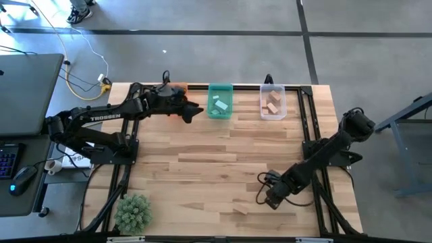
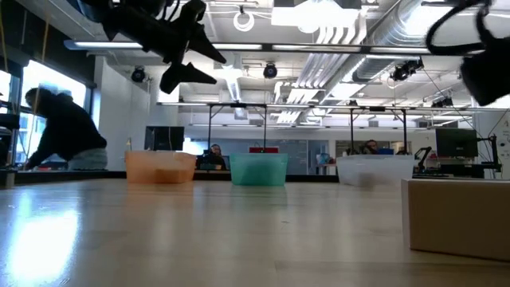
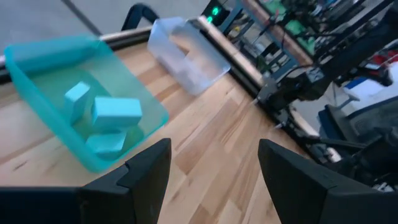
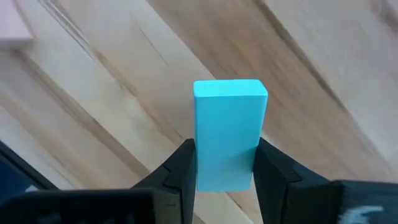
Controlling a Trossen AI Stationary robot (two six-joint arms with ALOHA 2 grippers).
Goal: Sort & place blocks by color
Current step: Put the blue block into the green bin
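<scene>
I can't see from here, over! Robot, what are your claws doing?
Right claw shut on small teal-green rectangular block, near table's front. Left claw open, empty, beside translucent green bin. Path looks clear.

A teal block (image 4: 229, 134) stood upright between the right gripper (image 4: 224, 163), whose two dark fingers (image 4: 181, 167) pressed against its lower sides. The block's upper half rose clear of the fingers. Behind the block lay the light wooden table (image 4: 99, 81), its planks running diagonally past the block.
</scene>
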